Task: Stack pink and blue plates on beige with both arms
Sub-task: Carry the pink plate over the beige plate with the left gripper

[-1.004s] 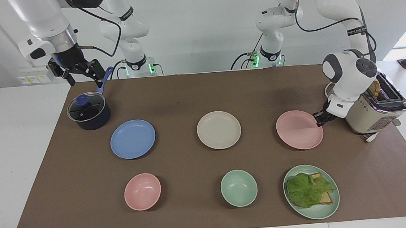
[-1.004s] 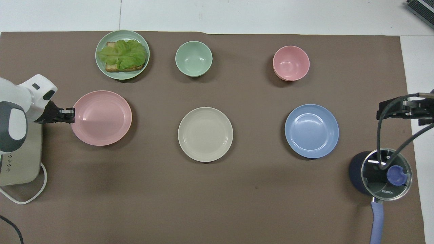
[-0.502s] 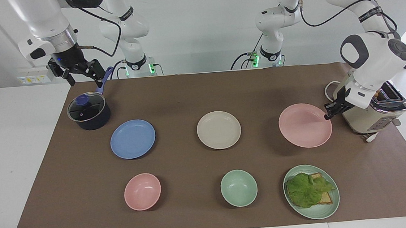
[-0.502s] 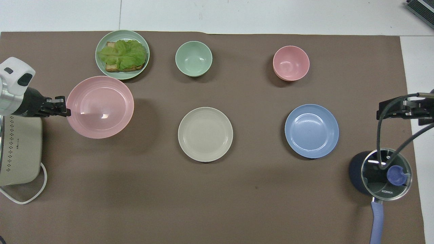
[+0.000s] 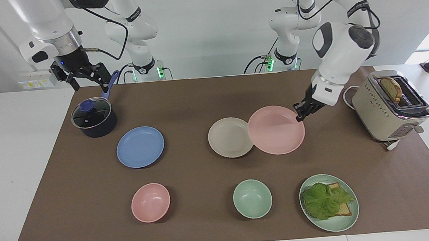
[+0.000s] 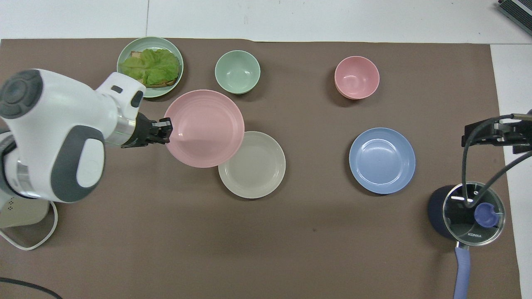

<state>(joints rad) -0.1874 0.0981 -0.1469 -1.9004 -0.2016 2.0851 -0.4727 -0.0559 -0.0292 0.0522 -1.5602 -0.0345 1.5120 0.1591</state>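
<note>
My left gripper (image 5: 299, 117) (image 6: 167, 126) is shut on the rim of the pink plate (image 5: 276, 130) (image 6: 204, 128). It holds the plate level in the air, with the plate's edge overlapping the beige plate (image 5: 228, 137) (image 6: 255, 168), which lies at the mat's middle. The blue plate (image 5: 140, 147) (image 6: 382, 160) rests on the mat toward the right arm's end, untouched. My right gripper (image 5: 88, 83) (image 6: 494, 133) waits open and raised near the pot, holding nothing.
A dark pot with a glass lid (image 5: 93, 116) stands near the right arm. A cream toaster (image 5: 391, 104) with bread sits at the left arm's end. Farther from the robots lie a pink bowl (image 5: 150, 202), a green bowl (image 5: 252, 198) and a green plate with lettuce and bread (image 5: 329, 202).
The left gripper has lifted the pink plate off the mat beside the toaster and carried it toward the beige plate. The right arm has not moved.
</note>
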